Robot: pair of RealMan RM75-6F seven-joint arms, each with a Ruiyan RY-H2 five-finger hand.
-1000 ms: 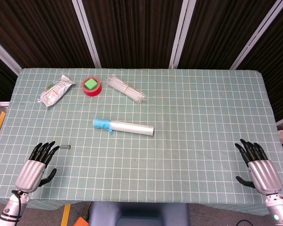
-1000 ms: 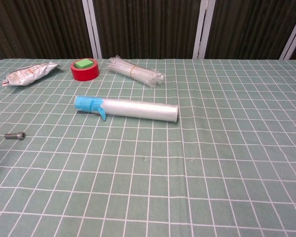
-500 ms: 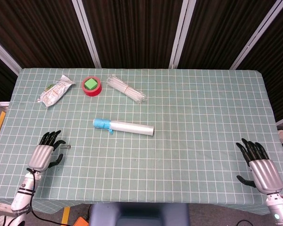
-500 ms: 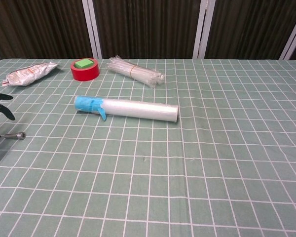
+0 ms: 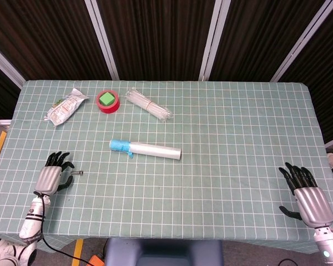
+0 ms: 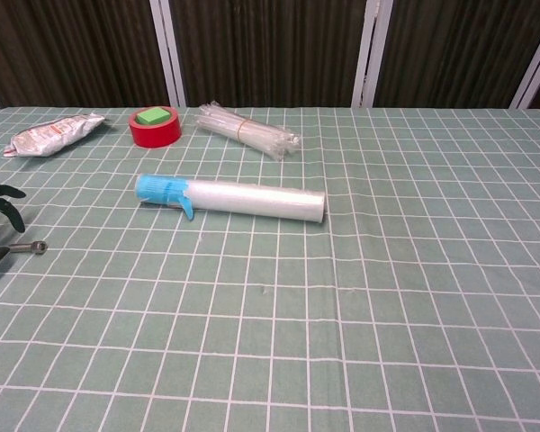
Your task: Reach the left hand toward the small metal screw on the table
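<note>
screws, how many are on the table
1. The small metal screw lies near the table's front left edge, just right of the left hand. Others could be hidden under that hand.

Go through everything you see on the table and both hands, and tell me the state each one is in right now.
left hand: fingers spread beside the screw, holding nothing
right hand: open, fingers apart, over the near right table edge
screw: lying flat on the cloth, not lifted
white roll with a blue-wrapped end: lying on its side
red tape roll: flat, green block in its hole
white packet: lying flat, crumpled
bundle of clear sticks: lying flat, banded together
</note>
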